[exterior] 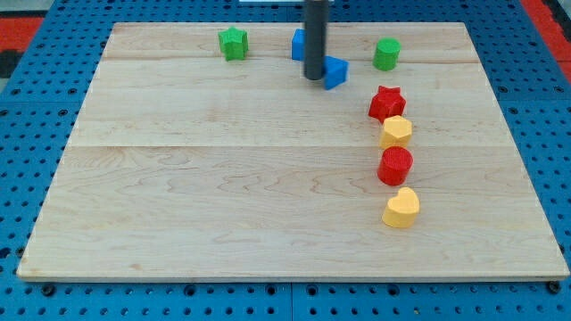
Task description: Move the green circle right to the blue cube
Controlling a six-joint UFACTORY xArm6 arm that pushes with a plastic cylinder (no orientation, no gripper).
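The green circle [386,53] stands near the view's top, right of centre. A blue triangular block sits a little to its left and lower. Another blue block [298,44] is partly hidden behind the rod, its shape unclear. My tip [315,78] rests on the board just left of the blue triangular block, touching or nearly touching it, and well left of the green circle.
A green star [233,42] lies at the top left. Below the green circle runs a column: red star [386,102], yellow hexagon-like block [396,131], red cylinder [394,166], yellow heart [401,208]. The wooden board [223,196] rests on a blue pegboard.
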